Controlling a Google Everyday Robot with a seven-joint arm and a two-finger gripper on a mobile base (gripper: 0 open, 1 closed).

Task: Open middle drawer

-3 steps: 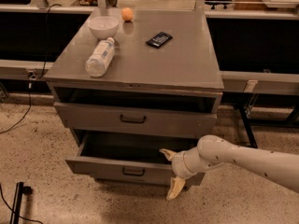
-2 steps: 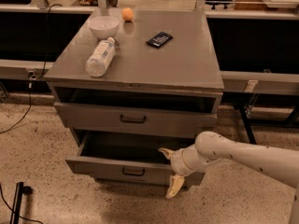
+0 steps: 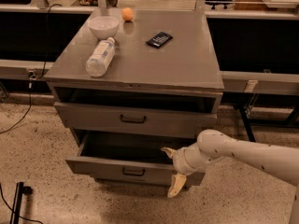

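The grey metal cabinet (image 3: 140, 64) has a tall-fronted top drawer (image 3: 93, 118) with a wide handle. Below it the middle drawer (image 3: 103, 168) is pulled out toward me. Its dark inside shows and a small dark bar pull (image 3: 133, 171) sits on its front panel. The lowest drawer is hidden under it. My gripper (image 3: 172, 168) is at the right end of the middle drawer's front. Its pale fingers are spread open, one fingertip (image 3: 167, 150) over the front's top edge and the other (image 3: 176, 185) hanging in front below it. My white arm (image 3: 243, 155) comes in from the right.
On the cabinet top lie a clear plastic bottle (image 3: 100, 57), a white bowl (image 3: 103, 26), an orange (image 3: 127, 14) and a black phone-like object (image 3: 159, 39). A dark bench rail (image 3: 254, 80) runs behind. A cable (image 3: 18, 120) and a black stand (image 3: 17, 202) are on the speckled floor at left.
My arm's wrist has shifted slightly to the right. The gripper stays at the right end of the open middle drawer, which has not visibly moved.
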